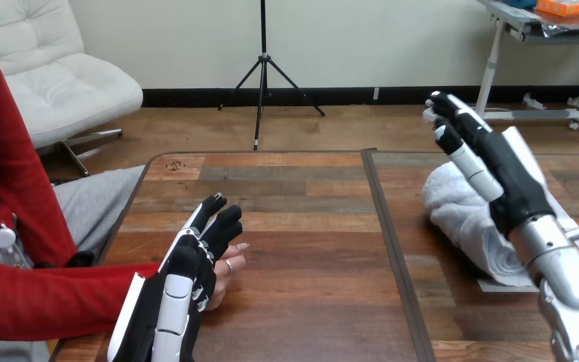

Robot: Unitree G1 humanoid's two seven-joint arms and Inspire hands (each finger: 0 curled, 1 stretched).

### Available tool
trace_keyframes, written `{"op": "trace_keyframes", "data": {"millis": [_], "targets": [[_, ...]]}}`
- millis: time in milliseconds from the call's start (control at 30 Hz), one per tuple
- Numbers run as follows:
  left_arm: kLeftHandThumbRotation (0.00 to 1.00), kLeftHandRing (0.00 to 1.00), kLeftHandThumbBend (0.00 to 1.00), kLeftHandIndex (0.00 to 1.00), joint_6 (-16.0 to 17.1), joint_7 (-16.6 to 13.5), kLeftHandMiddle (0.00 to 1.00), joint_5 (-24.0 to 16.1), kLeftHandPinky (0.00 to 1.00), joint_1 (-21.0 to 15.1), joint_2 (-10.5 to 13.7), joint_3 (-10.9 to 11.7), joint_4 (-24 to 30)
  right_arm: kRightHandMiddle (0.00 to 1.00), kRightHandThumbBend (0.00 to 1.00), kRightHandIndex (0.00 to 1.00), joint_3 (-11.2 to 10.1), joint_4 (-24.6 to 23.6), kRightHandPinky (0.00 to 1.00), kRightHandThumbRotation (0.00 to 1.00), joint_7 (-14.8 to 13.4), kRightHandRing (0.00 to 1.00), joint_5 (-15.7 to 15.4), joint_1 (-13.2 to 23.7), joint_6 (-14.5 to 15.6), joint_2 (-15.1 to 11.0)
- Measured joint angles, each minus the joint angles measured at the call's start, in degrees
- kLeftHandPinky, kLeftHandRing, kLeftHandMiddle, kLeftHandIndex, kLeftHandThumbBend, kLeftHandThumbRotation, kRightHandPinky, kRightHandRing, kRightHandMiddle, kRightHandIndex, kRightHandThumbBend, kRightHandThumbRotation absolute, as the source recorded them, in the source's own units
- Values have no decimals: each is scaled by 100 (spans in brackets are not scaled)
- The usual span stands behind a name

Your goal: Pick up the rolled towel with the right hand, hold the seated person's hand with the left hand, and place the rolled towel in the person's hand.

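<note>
Plainly the rolled towel (pixel 460 215) is a soft, light thing: white terry cloth wound into a thick roll, lying on the table (pixel 309 249) at about 3 o'clock, its axis running from 10 toward 4. It should give under pressure and not slip, but a loose grip near one end could let the roll sag or unwind. The safest hold, I judge, is across the middle of the roll, fingers over the top and thumb under the near side.

The right robot hand (pixel 497 170) hangs over that towel with its fingers straight and spread, pointing toward 11 o'clock and holding nothing. Whether its palm touches the cloth I cannot tell.

The left robot hand (pixel 188 264) is at about 8 o'clock above the table, back upward, fingers relaxed and nearly straight. It lies over the person's hand (pixel 231 265), whose fingers show just at its 3 o'clock side. The two are touching, yet I see no fingers or thumb curled round the person's hand, so the hold looks not yet made.
</note>
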State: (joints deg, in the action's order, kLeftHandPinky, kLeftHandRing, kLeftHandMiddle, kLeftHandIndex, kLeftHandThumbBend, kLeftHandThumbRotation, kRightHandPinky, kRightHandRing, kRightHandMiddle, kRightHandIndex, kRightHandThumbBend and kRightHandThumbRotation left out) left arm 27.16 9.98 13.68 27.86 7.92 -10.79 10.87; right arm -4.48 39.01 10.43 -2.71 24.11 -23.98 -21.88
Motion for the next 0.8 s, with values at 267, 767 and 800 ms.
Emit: {"op": "trace_keyframes", "data": {"millis": [267,767,800], "targets": [[100,91,68,91,-3,5,90,9,97,0,0,1,0,95,100,95,9,603,86,96,-319,93,-347,366,-84,-191],[100,90,67,90,-26,19,89,19,97,0,-1,0,0,97,100,99,69,1649,87,92,-455,94,-784,1088,-2,-498],[100,90,67,90,-27,21,89,21,96,0,-1,0,0,97,100,99,81,1698,87,91,-455,94,-808,1128,33,-514]]}}
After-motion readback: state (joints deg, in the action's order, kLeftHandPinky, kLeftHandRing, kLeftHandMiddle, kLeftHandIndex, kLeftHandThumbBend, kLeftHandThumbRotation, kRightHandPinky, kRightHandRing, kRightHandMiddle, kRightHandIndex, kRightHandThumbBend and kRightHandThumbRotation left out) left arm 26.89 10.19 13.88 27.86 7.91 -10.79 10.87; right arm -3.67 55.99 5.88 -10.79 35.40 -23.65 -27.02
